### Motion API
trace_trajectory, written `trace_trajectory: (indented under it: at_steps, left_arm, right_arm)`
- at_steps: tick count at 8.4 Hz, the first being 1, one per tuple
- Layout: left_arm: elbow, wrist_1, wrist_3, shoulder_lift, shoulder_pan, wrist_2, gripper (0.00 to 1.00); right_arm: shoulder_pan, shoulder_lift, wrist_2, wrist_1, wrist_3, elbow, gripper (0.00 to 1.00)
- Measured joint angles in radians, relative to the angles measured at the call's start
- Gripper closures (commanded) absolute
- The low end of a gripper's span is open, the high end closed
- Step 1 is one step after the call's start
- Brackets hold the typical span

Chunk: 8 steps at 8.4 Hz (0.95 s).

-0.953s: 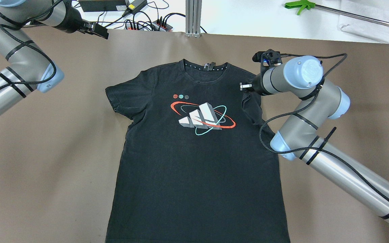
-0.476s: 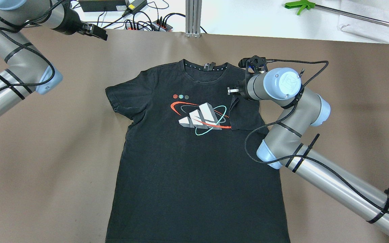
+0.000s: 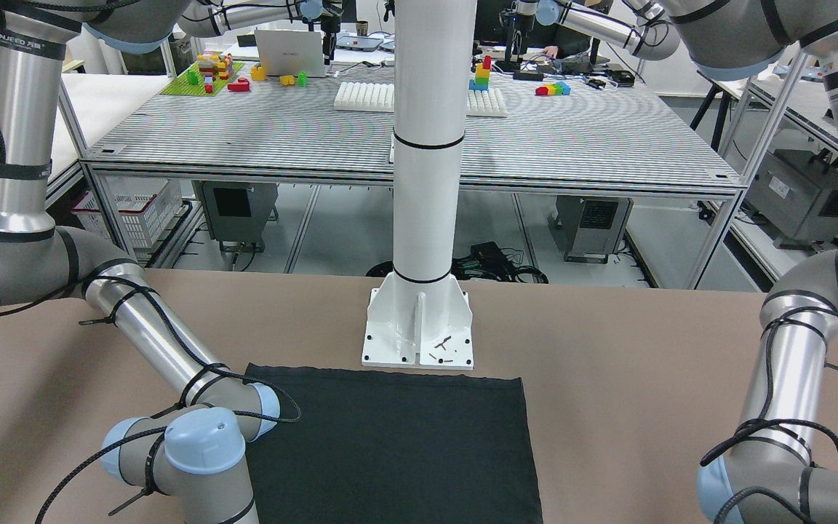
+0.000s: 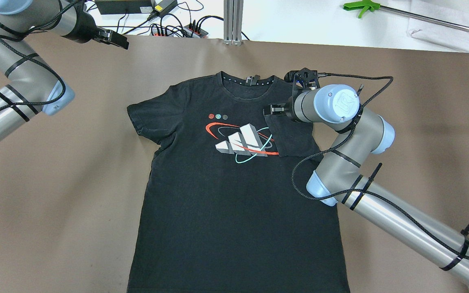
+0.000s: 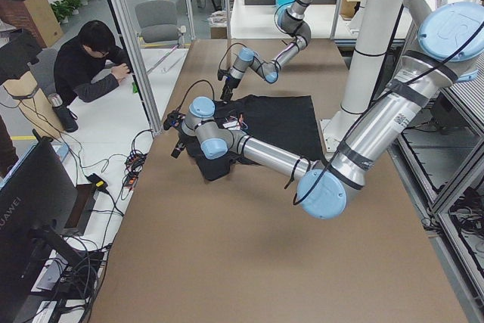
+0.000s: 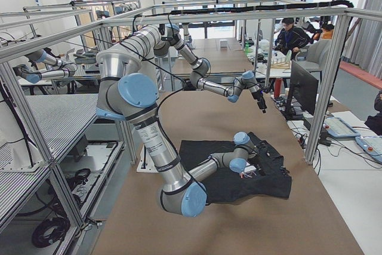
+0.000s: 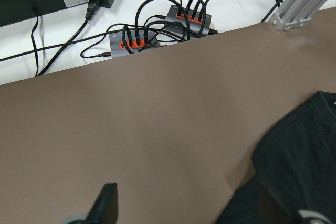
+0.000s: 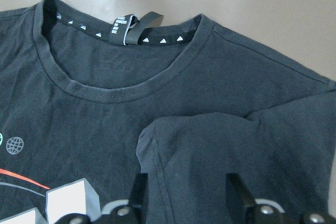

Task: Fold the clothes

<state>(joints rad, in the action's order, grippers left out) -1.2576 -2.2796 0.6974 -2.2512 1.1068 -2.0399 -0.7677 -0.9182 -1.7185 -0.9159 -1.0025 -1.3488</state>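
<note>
Front view, T-shirt [image 3: 390,451]: black; hem end lies flat on brown table [image 3: 608,349], lower centre of frame, just below white pole base [image 3: 419,331]. Neither pincer shows here.
Front view, container: white basket [image 3: 132,211] under rear bench, upper left; contents can't tell.
Overhead, T-shirt: centre of frame, face up, collar [image 4: 247,79] toward top, print [image 4: 244,142] mid-chest; hem runs off bottom edge.
Overhead, sleeves: right-hand sleeve [image 4: 295,136] turned in over chest, its edge touching the print; left-hand sleeve [image 4: 141,118] flat, spread out.
Overhead, right gripper [image 4: 273,110]: at top corner of the turned-in sleeve, right of centre.
Overhead, left gripper [image 4: 116,39]: upper left, over bare table, well apart from shirt.
Left-side view: far arm's tool over shirt, near arm's tool by table rim; pincer states not judged here.
Right-side view: shirt lower right, near arm's tool over its chest.
Left wrist cam, pincer: wide apart, nothing between; shirt sleeve in lower right corner.
Right wrist cam, pincer: fingers [image 8: 237,192] apart, either side of the turned-in sleeve, cloth slack below; prob. not clamped.
Handling (est.): thin knit, light, limp, zero stiffness; drapes, wrinkles, may drag on table cover. Take hold at seams/hems: cuff, shoulder seam, hem corners.
Step (est.): 1st sleeve fold about done; other sleeve, sides, hem not yet.
</note>
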Motion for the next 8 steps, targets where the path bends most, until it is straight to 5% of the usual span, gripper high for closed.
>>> trace_trajectory:
  at_steps: [8]
  left_arm:
    - [0.018, -0.113, 0.012, 0.114, -0.203, 0.218, 0.06]
  right_arm:
    - [-0.089, -0.004, -0.11, 0.006, -0.024, -0.002, 0.06]
